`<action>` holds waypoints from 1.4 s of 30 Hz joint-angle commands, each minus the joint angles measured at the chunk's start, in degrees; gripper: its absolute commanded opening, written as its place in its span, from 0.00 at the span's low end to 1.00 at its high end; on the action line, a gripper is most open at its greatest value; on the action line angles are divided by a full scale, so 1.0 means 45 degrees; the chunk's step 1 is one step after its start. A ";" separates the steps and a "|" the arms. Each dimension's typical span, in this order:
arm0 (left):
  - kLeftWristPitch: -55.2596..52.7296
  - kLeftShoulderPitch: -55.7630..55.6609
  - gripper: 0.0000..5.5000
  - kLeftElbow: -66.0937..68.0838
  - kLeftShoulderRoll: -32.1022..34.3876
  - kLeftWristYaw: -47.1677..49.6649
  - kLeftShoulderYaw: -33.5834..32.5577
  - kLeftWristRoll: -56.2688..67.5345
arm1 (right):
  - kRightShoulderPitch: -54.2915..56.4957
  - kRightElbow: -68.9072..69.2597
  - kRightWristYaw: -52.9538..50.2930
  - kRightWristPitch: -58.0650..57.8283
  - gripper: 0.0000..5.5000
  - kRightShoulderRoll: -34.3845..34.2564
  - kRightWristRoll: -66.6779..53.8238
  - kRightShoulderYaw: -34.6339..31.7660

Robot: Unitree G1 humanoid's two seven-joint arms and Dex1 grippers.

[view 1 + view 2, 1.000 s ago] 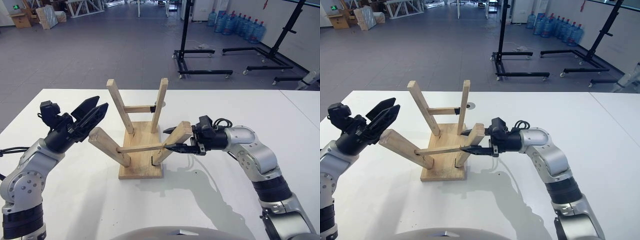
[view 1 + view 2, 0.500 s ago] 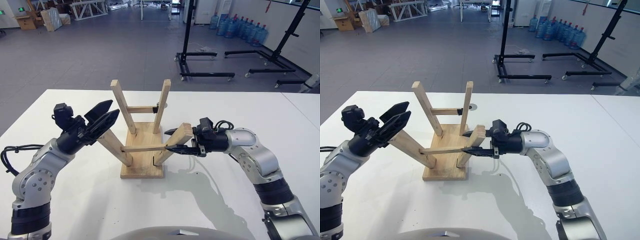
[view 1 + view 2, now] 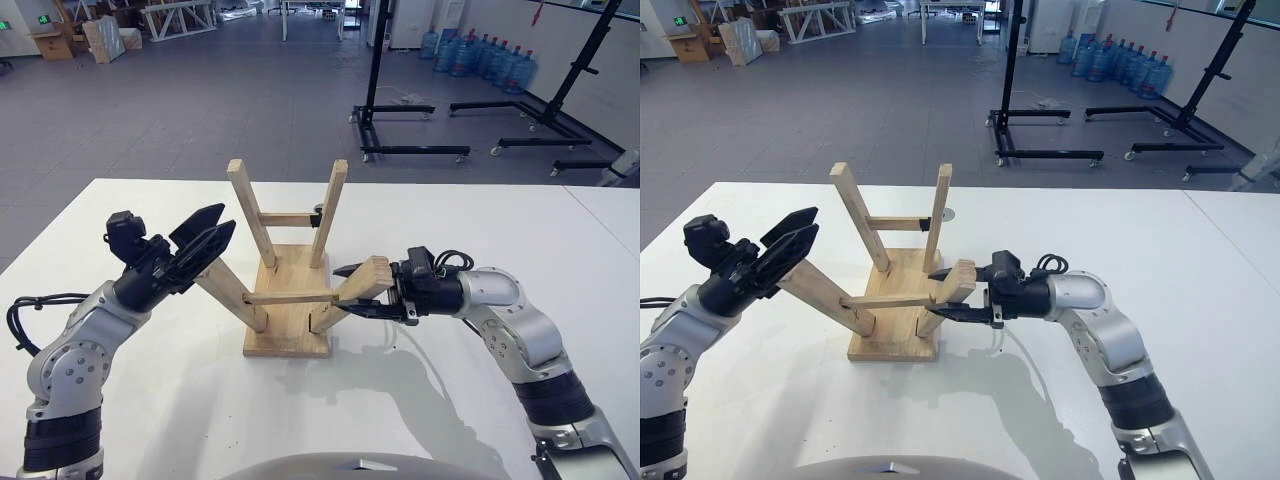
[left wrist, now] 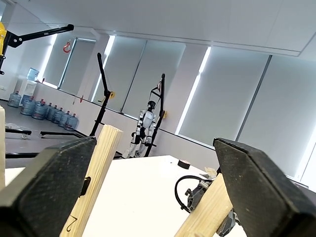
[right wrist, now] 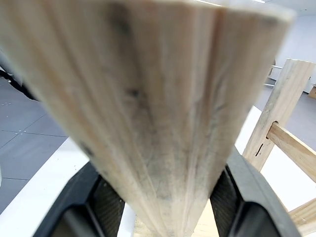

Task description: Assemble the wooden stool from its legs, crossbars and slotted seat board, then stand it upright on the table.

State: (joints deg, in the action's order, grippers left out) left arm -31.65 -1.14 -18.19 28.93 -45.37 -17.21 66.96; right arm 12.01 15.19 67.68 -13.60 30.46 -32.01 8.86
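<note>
Stool upside down, seat board flat on white table. Right end effector clamps right leg; left end effector spread wide above left leg, contact unclear. Grey floor, wheeled racks, water bottles behind.

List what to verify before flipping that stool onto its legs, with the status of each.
1. Jaws of right gripper clamped on near right leg: ok.
2. Jaws of left gripper closed on near left leg: not ok, open.
3. The seat board flat on table: ok.
4. Both near crossbar and far crossbar seated in legs: ok by eye; tightness cannot tell.
5. Legs fully home in seat board: cannot tell.
</note>
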 commanded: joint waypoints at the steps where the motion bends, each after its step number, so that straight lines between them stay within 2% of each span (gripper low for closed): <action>1: -0.1061 0.0477 0.79 0.0314 0.0311 0.0324 0.1096 -0.0975 | -0.0255 0.0130 -0.0010 -0.0721 0.37 -0.0324 -0.0081 0.0865; 19: -0.1044 -0.0174 0.79 0.0594 0.0862 -0.0084 0.1899 -0.1209 | 0.0800 -0.0787 -0.0185 -0.0728 0.37 -0.1135 -0.0101 0.1077; 24: -0.1028 -0.0663 0.79 0.0575 0.0774 0.0128 0.2452 -0.1470 | 0.1026 -0.0796 -0.0191 -0.0315 0.37 -0.1446 0.0517 0.1621; 31: -0.1171 -0.0768 0.79 -0.0131 0.0409 0.0577 0.3340 -0.1514 | 0.1326 -0.1229 -0.0585 -0.0094 0.37 -0.1681 0.0941 0.1593; 34: -0.1119 -0.0618 0.79 -0.0114 0.0370 0.0572 0.3466 -0.1543 | 0.1397 -0.0986 -0.0270 -0.0638 0.49 -0.1445 0.0530 0.1692; 38: -0.1048 -0.0577 0.79 -0.0126 0.0353 0.0572 0.3519 -0.1567 | 0.1264 -0.0399 0.0039 -0.1227 0.61 -0.1321 -0.0489 0.1293; 42: -0.0941 -0.0688 0.79 -0.0202 0.0277 0.0631 0.3452 -0.1567 | 0.1222 -0.0610 -0.0113 -0.1086 0.72 -0.0967 -0.0281 0.0889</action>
State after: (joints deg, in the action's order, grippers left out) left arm -31.17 -6.16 -17.76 31.87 -43.48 -11.24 66.22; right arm 15.15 8.83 66.11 -18.54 27.22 -34.21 10.46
